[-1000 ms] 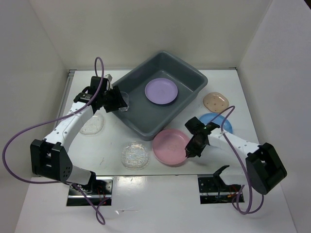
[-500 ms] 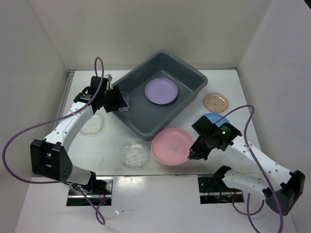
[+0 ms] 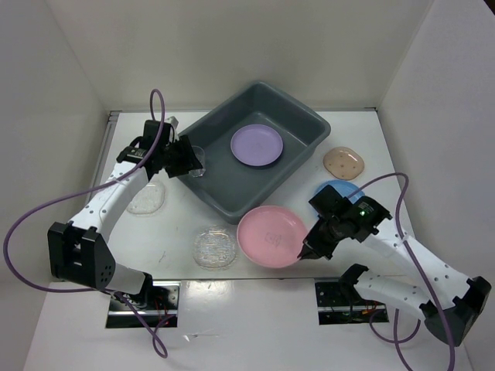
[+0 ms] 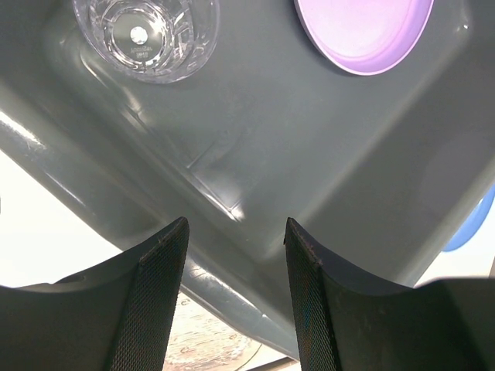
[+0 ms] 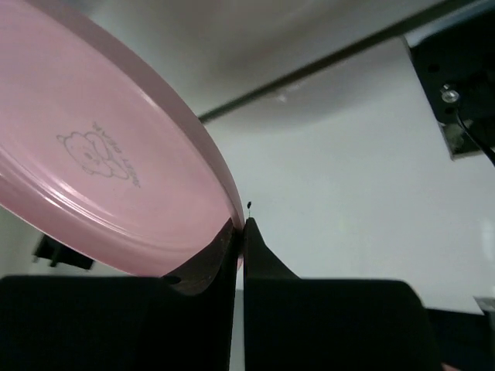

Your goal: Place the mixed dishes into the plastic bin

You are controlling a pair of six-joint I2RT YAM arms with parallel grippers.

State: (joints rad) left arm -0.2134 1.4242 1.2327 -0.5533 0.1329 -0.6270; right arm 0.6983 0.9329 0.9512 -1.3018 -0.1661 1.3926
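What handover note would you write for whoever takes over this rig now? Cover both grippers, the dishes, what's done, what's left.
Left gripper open over the bin's left corner, above the clear cup inside.
Right gripper shut on the pink plate's rim, just outside the bin.
Done: lilac plate and clear cup are in the bin.
Left: the held pink plate, then blue plate, tan dish, far clear glass dish and near clear glass dish, all outside the bin.

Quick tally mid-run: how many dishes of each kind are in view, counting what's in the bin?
Plastic plates: 3 (lilac plate, pink plate, blue plate)
Tan dish: 1
Clear cup: 1
Clear glass plates: 2 (left glass plate, near glass plate)
Total: 7
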